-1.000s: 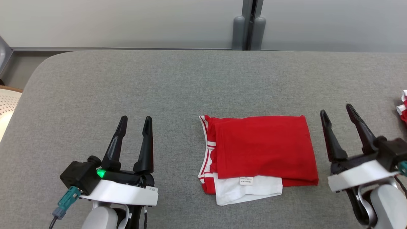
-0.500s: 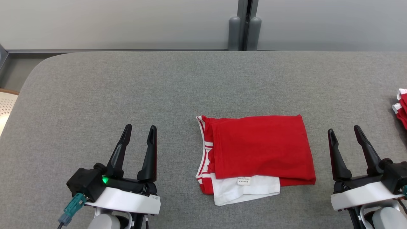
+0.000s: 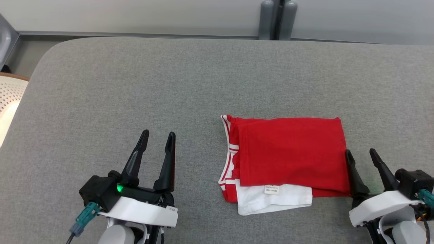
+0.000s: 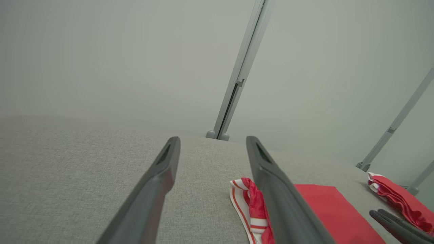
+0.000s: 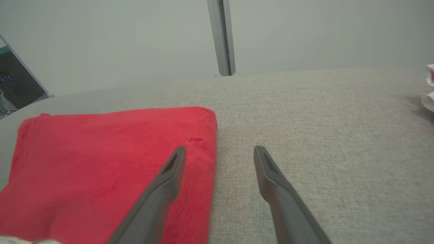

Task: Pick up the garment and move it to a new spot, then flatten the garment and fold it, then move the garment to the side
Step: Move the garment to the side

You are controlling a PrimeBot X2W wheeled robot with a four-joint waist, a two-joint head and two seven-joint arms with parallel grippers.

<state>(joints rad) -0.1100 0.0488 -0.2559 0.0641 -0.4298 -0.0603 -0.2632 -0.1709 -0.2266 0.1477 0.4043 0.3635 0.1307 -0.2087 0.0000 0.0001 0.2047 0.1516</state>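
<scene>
Head, left wrist and right wrist views. The folded red garment with white striped trim point(image 3: 291, 152) point(image 4: 325, 206) point(image 5: 101, 162) lies flat on the grey fabric-covered table point(image 3: 169, 74), right of centre and towards the near edge. A white inner layer bearing a small white label point(image 3: 272, 189) shows along its near side.

The left gripper point(image 3: 158, 133) point(image 4: 213, 139) is well apart from the garment on its left, its two dark fingers spread and holding nothing. The right gripper point(image 3: 360, 152) point(image 5: 220, 148) stands at the garment's right edge, fingers likewise parted and empty. Its inner finger overlaps the red fabric's border in the right wrist view; contact cannot be judged.

A second red-and-white cloth point(image 4: 393, 196) lies at the table's far right. Two grey upright posts point(image 3: 278, 18) stand behind the table.
</scene>
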